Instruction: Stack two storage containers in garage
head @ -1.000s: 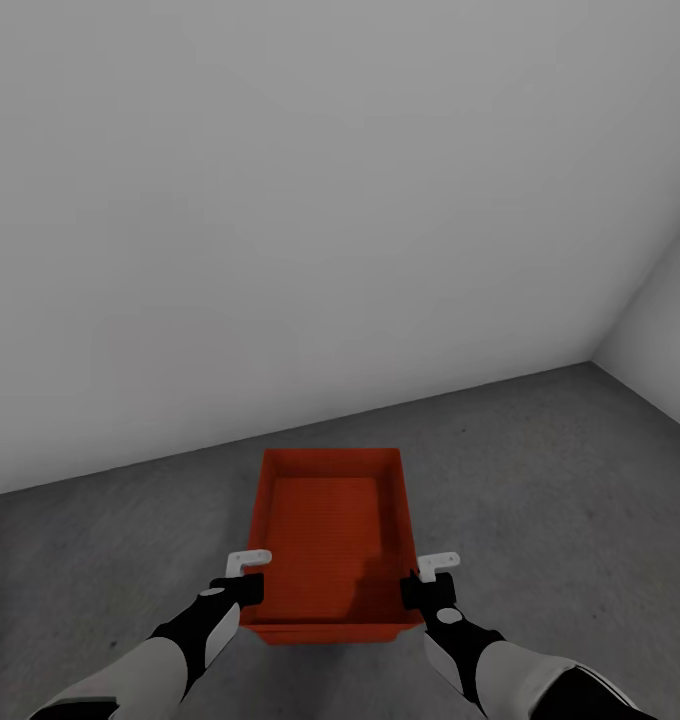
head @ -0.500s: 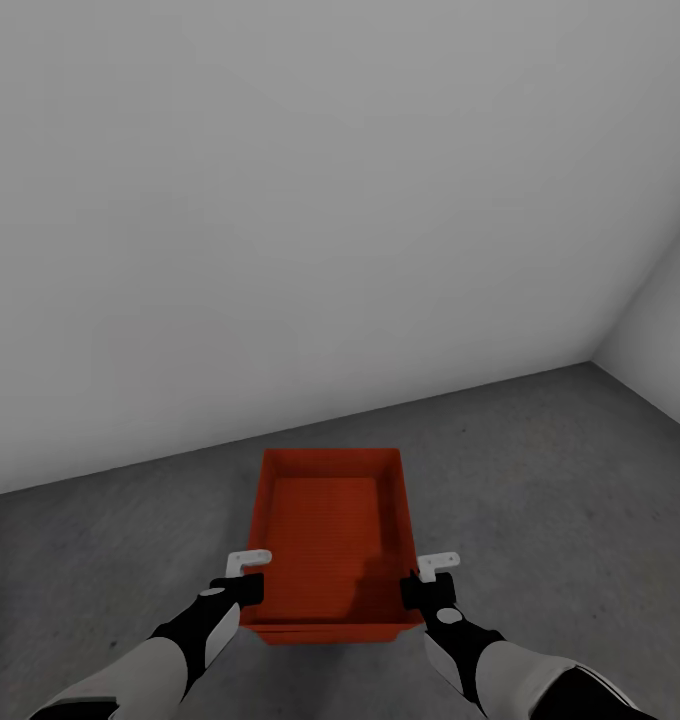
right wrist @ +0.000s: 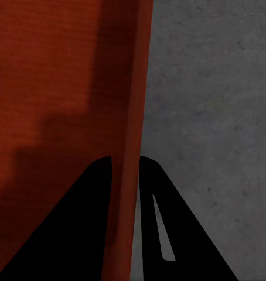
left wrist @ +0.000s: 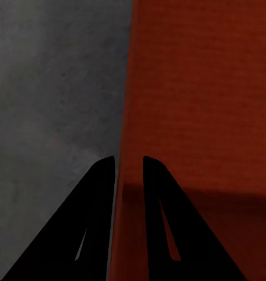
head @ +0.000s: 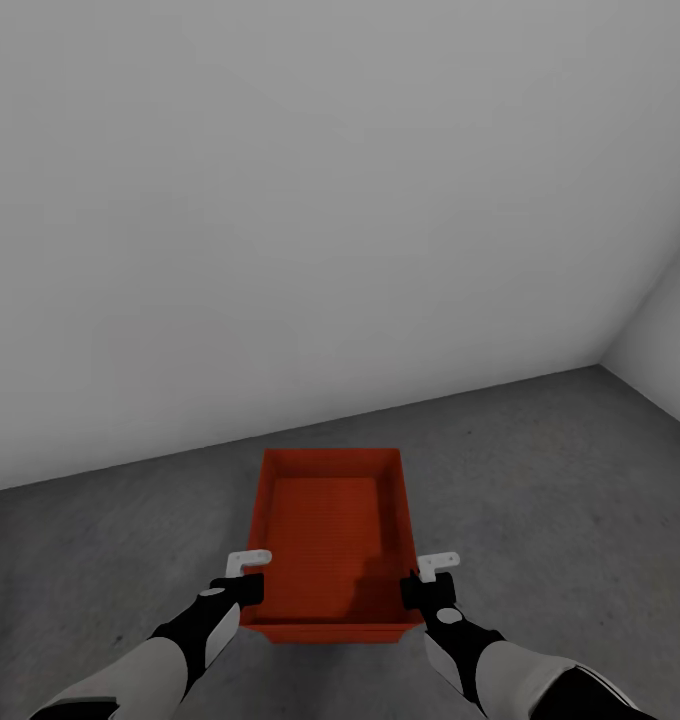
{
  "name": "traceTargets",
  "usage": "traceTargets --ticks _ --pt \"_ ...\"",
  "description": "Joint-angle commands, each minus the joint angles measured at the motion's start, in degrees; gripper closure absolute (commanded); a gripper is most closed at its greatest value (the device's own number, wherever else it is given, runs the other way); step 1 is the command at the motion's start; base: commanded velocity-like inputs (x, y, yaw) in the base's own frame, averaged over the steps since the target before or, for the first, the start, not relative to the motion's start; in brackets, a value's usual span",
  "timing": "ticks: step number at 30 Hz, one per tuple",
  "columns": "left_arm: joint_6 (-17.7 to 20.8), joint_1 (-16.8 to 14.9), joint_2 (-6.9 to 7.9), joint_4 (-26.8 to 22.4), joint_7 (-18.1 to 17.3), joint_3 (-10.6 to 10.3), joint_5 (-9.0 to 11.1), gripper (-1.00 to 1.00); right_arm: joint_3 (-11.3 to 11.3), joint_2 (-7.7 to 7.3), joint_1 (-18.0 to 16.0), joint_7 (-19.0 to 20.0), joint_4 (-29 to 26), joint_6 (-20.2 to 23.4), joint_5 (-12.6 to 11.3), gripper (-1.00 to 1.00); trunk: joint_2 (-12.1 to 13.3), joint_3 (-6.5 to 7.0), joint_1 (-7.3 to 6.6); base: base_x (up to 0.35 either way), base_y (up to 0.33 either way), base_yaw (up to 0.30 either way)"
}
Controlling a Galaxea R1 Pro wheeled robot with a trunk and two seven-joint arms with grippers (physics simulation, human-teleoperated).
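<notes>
An orange-red storage container (head: 331,540) is sitting in the middle of what I am seeing, between the two arms of the robot. It is a plain rectangular bin with no lid, and its walls are thin and are leaning a little outward toward the rim. Its inside bottom is showing a fine ribbed texture, and a dark shadow is lying across the near right part of it. Nothing is lying inside. I cannot tell if the bin is resting on the floor (head: 560,480) or is being held just above it.

The left gripper (head: 244,585) is clamping the left long wall of the bin near its closer end. In the left wrist view the two black fingers (left wrist: 98,216) are standing on both sides of the thin wall, one outside over the concrete and one inside. The right gripper (head: 427,588) is doing the same on the right long wall; in the right wrist view its fingers (right wrist: 159,216) are pressing the wall edge from both sides.

Around the bin the dark grey rough concrete floor is spreading out. Beyond it a plain pale grey wall (head: 310,210) is rising, and a second wall (head: 670,340) is meeting it at a corner on the right.
</notes>
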Motion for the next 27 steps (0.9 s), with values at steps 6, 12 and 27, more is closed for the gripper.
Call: traceTargets --ticks 6,12,27 --pt "-3.9 0.0 -0.08 -0.4 1.1 3.7 2.1 1.0 -1.9 0.02 0.0 0.2 0.0 0.2 0.6 1.0 0.0 -0.04 0.0 0.0 0.0 0.001" --pt "-3.8 0.0 -0.09 -0.4 1.0 3.7 2.1 1.0 -1.9 0.02 0.0 0.2 0.0 0.2 0.6 1.0 0.0 -0.04 0.0 0.0 0.0 0.0" --pt "-3.9 0.0 -0.09 -0.4 1.0 3.7 2.1 1.0 -1.9 0.02 0.0 0.2 0.0 0.1 0.6 1.0 -4.0 -1.84 2.19 0.0 0.0 0.0"
